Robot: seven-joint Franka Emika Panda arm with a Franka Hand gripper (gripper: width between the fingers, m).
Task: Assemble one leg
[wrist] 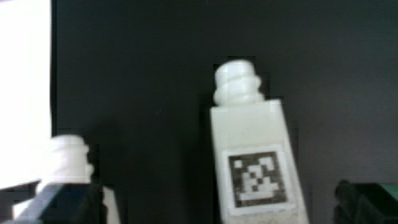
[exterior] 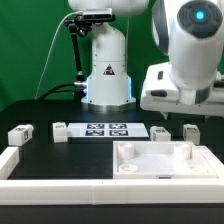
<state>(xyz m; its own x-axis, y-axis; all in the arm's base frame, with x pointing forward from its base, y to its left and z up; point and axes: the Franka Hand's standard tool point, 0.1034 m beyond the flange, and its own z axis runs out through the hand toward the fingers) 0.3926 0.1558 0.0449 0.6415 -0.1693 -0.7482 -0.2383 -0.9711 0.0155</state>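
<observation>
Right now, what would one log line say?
gripper: open | leg: on table, tag showing, not gripped | stage: before grasp

The arm is glossy white, built of rounded shells, with a black joint at its top. Its base carries a black triangular warning mark above a blue glowing ring. A black cable hangs beside it. The fingertips are dark.
</observation>
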